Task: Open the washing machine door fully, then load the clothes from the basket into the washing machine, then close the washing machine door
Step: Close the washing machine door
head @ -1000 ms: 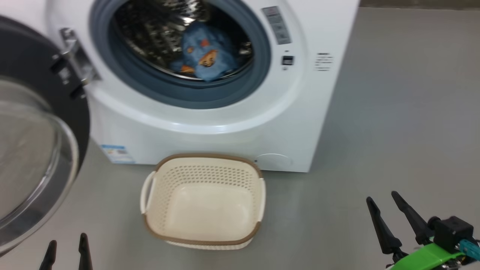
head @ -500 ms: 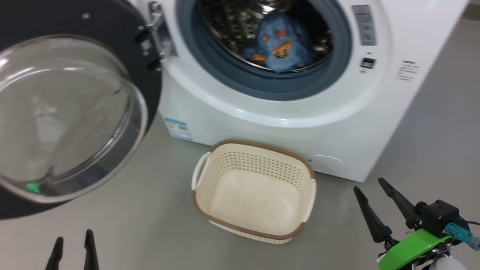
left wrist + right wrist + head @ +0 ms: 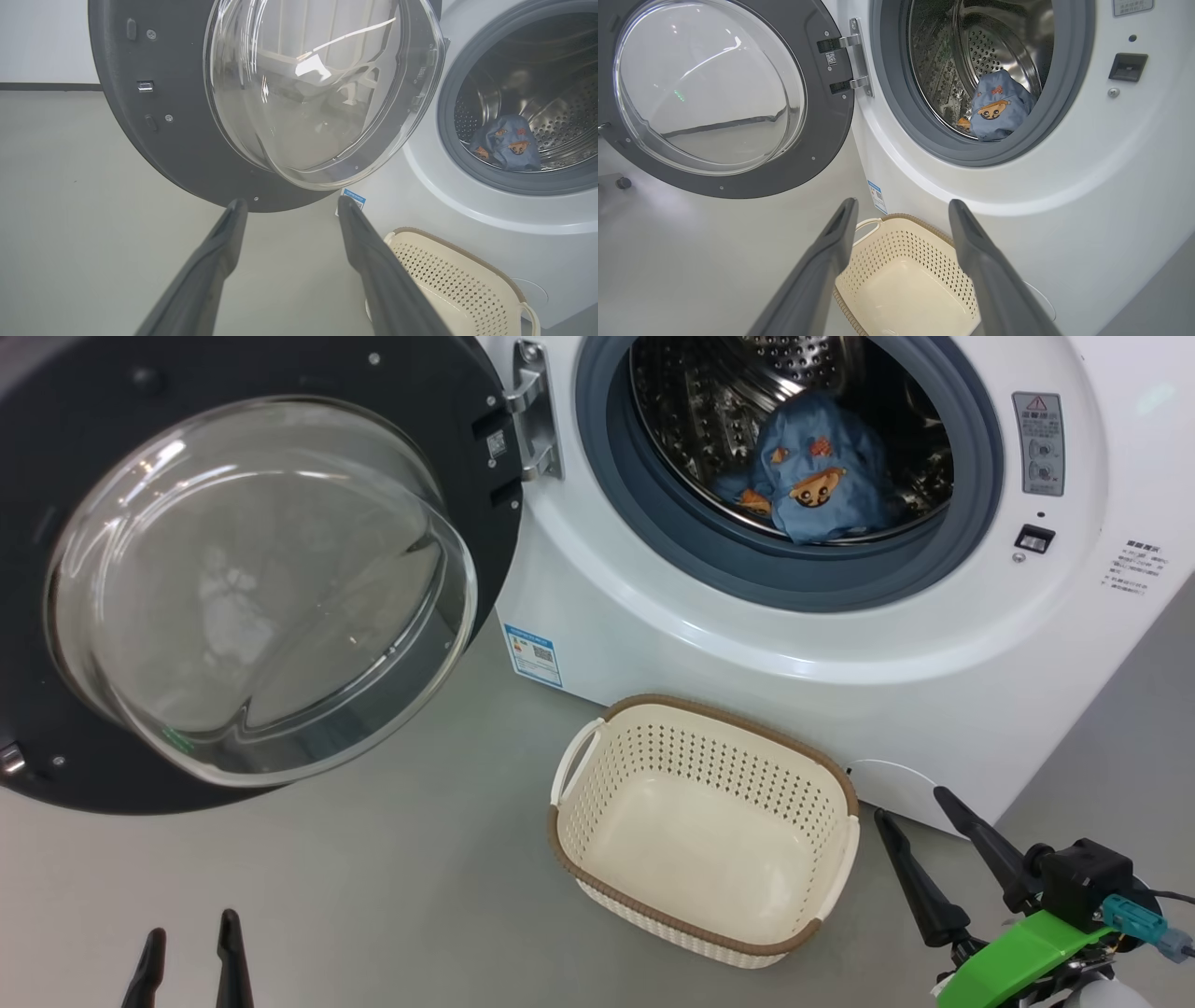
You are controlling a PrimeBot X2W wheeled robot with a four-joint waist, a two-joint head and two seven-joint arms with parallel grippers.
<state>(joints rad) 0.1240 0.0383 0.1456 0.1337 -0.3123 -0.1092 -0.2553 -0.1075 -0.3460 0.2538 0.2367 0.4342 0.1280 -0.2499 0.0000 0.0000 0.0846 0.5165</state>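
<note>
Your left gripper [image 3: 190, 933] and right gripper [image 3: 908, 805] both stand wide, gripping nothing, over the grey floor [image 3: 373, 877]. The big white front-loading washing machine [image 3: 709, 644] has its black-rimmed round glass door [image 3: 252, 579] swung out leftward. The cream perforated plastic basket [image 3: 709, 756] sits just beside its front. The light blue bear-print clothes [image 3: 822, 476] lie in the steel drum.

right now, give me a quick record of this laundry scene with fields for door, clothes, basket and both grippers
door: large round black-rimmed glass washing machine door, swung wide open
clothes: light blue bear-print fabric clothes, inside the steel drum
basket: cream perforated plastic basket with brown rim, empty, on the grey floor before the white washing machine
left arm: left gripper open, empty
right arm: right gripper open, empty, right of the basket
step left: close the door
</note>
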